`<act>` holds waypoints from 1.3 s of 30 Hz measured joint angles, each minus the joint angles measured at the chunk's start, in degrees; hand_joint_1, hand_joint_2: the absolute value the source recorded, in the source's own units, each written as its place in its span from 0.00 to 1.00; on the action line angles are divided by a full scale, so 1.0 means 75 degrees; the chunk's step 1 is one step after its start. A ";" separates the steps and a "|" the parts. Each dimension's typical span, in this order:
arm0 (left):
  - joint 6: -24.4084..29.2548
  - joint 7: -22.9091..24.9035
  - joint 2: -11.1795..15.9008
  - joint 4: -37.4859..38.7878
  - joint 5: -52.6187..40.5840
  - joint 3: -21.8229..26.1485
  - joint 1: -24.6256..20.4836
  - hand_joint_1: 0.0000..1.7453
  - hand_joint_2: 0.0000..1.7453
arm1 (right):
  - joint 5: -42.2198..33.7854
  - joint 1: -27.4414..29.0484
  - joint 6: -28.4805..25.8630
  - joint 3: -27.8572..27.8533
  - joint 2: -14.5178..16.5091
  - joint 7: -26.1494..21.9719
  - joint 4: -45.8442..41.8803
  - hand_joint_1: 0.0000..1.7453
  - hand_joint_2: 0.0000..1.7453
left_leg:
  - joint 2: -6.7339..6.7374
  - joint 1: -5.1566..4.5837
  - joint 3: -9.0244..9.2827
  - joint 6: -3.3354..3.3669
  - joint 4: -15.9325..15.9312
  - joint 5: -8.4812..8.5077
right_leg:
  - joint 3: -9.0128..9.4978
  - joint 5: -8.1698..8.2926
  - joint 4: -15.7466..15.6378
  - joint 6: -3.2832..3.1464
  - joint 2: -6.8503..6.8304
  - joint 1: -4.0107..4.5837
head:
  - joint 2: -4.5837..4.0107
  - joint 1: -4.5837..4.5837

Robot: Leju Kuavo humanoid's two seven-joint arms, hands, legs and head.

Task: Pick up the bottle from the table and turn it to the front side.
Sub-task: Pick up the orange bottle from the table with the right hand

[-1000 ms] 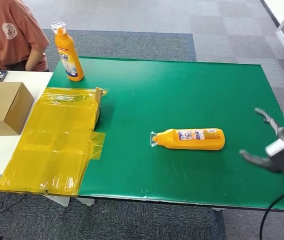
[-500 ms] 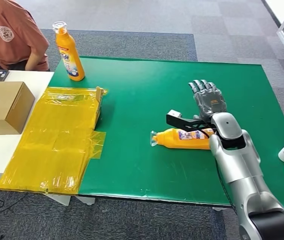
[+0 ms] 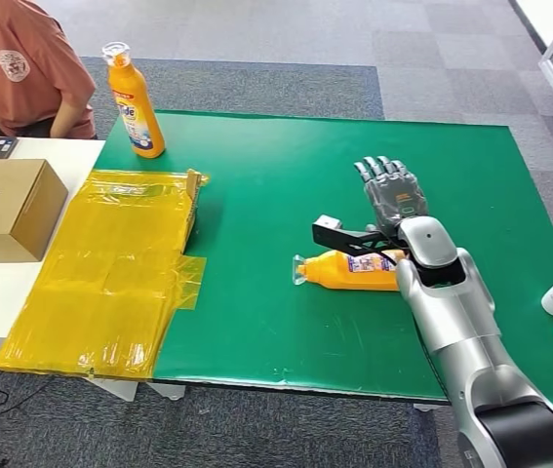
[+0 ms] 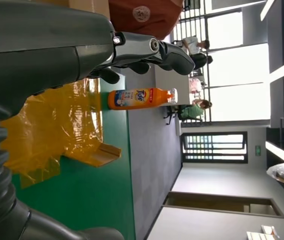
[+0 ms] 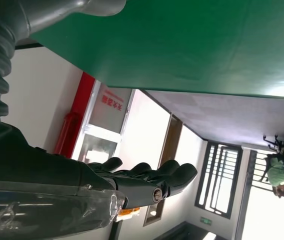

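Right robot hand [image 3: 389, 200] spread open above bottle [image 3: 346, 270]

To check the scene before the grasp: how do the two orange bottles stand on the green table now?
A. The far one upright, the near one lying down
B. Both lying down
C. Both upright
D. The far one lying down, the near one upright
A: the far bottle stands upright at the table's far corner, while the near bottle lies on its side under the right hand.
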 joint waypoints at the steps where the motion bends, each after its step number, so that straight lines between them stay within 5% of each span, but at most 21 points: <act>1: 0.0000 0.0000 0.0000 0.0001 0.0001 0.0000 0.0002 0.00 1.00 | 0.0001 -0.0001 0.0000 0.0001 0.0007 0.0000 0.0020 0.00 1.00 | 0.0000 0.0000 0.0000 0.0000 0.0000 0.0000 | 0.0000 0.0000 0.0000 0.0000 0.0000 0.0000 | 0.0000 0.0000; 28: -0.0249 0.0048 -0.0124 -0.0017 0.0000 0.0059 0.0093 0.00 1.00 | -0.0430 0.0019 0.0222 -0.0159 -0.0006 -0.0090 -0.0334 0.00 1.00 | 0.0001 0.0000 0.0001 0.0000 0.0001 0.0000 | -0.0006 0.0000 -0.0002 0.0000 0.0001 -0.0001 | 0.0000 -0.0001; 35: -0.1331 -0.0038 -0.0967 -0.0437 0.0374 0.1173 0.0370 0.00 1.00 | -0.0890 0.0955 0.1039 -0.0474 -0.1141 -0.0258 -0.1925 0.00 1.00 | -0.0024 -0.0005 0.0001 0.0017 0.0003 -0.0024 | 0.0027 -0.0017 -0.0027 0.0026 -0.0021 -0.0005 | 0.0000 0.0007; 39: -0.1475 -0.0017 -0.1289 -0.0609 0.0426 0.1717 0.0374 0.00 1.00 | -0.0715 0.1391 0.1019 -0.0519 -0.1436 -0.0234 -0.2466 0.00 1.00 | 0.0010 -0.0012 0.0014 0.0008 0.0003 -0.0050 | 0.0010 -0.0015 -0.0026 0.0023 0.0020 -0.0015 | 0.0000 0.0000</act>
